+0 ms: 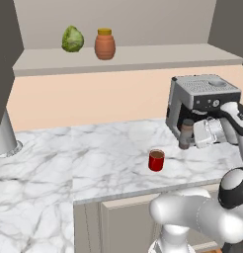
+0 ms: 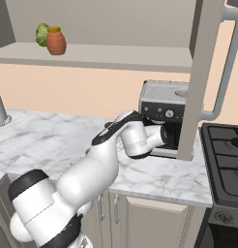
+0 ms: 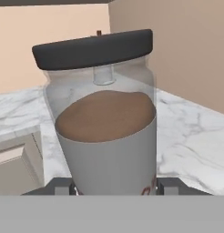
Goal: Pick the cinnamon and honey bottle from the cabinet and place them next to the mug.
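Note:
The cinnamon (image 1: 185, 133) is a slim shaker with a dark cap and a grey middle band. My gripper (image 1: 191, 134) is shut on it and holds it upright, low over the marble counter in front of the coffee machine. The hand view shows the cinnamon (image 3: 107, 123) close up between my two fingertips (image 3: 59, 185). The red mug (image 1: 156, 160) stands on the counter a little left of and nearer than the shaker. On the cabinet (image 1: 143, 55) shelf up at the back sits the orange honey bottle (image 1: 104, 44), also the honey bottle (image 2: 56, 40) in the right base view.
A green cabbage (image 1: 72, 39) sits left of the honey bottle on the shelf. The steel coffee machine (image 1: 205, 94) stands right behind my hand. A tall beige panel (image 2: 198, 77) and a stove (image 2: 225, 160) are to the right. The counter edge (image 1: 143, 190) runs close below the mug.

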Motion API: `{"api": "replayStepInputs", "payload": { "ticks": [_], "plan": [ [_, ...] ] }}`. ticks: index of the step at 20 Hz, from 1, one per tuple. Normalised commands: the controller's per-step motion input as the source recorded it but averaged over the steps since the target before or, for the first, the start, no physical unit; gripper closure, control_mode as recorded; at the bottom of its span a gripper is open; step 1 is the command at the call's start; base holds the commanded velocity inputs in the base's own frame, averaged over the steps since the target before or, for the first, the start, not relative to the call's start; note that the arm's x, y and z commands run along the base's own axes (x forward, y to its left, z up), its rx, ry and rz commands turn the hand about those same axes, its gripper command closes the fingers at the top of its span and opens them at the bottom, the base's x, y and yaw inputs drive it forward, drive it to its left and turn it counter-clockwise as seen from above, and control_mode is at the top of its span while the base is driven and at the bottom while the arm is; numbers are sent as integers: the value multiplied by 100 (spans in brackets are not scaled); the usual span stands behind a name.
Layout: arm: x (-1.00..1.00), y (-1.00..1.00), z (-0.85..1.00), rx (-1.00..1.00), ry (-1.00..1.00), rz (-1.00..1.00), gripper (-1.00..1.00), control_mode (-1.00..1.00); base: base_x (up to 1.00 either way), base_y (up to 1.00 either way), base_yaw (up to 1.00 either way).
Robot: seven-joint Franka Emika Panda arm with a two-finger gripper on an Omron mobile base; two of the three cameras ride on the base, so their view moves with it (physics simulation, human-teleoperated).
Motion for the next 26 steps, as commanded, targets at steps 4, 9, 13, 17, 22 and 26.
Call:
{"api": "replayStepInputs", "payload": {
  "ticks": [4,9,13,17,22,26],
  "plan": [
    [22,-1,-50,0,3,0,100,-100,0,0,0],
    [20,0,-58,0,4,0,100,-100,0,0,0],
    [9,0,-55,0,2,0,100,-100,0,0,0],
    [3,0,-43,0,0,0,100,-100,0,0,0],
    [17,0,-32,0,0,0,100,-100,0,0,0],
    [15,0,-9,0,0,0,100,-100,0,0,0]
  ]
}}
